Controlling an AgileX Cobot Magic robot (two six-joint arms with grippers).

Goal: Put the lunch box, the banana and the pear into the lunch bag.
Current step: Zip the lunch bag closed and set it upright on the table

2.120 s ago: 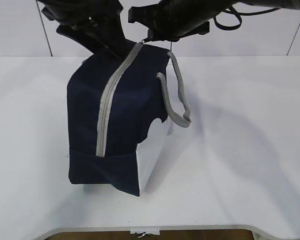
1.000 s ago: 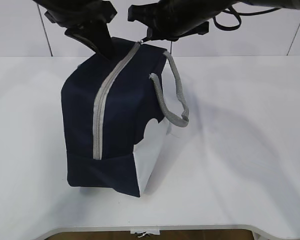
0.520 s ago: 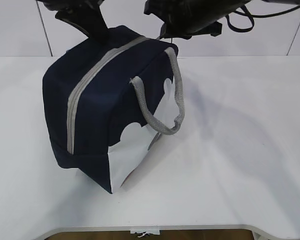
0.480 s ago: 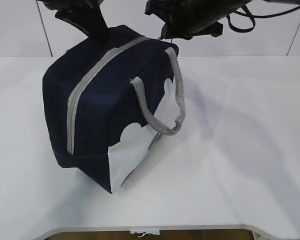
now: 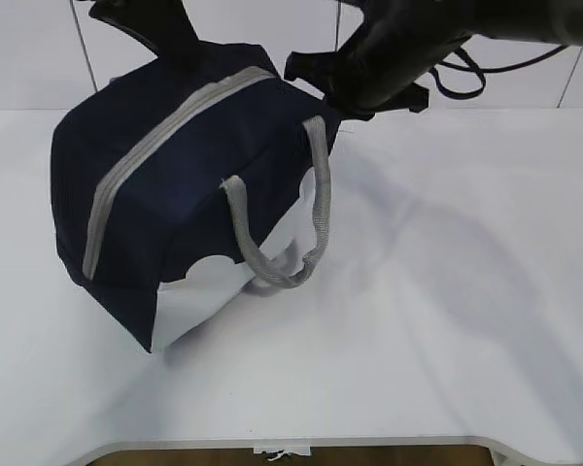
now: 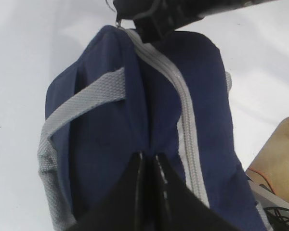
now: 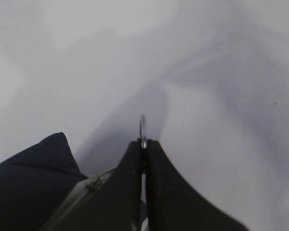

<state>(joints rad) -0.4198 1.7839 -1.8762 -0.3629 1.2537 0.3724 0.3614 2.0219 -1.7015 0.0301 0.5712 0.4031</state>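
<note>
While the boxy navy-blue fabric lunch bag (image 5: 175, 184) lies tilted with its zipper (image 6: 176, 91) closed, left gripper (image 6: 148, 166) pinches its top fabric; right gripper (image 7: 143, 144) clamps the ring pull at the far end.

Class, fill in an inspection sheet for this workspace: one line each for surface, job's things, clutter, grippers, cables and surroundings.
Surface: white table, bare around the bag.
Job's things: navy lunch bag tilted, zipper closed; lunch box, banana, pear not seen.
Clutter: nothing seen.
Grippers: left gripper shut, pinching bag fabric beside the zipper; right gripper shut on the zipper pull.
Cables: black cable looped at the right arm.
Surroundings: white wall panels behind.
</note>
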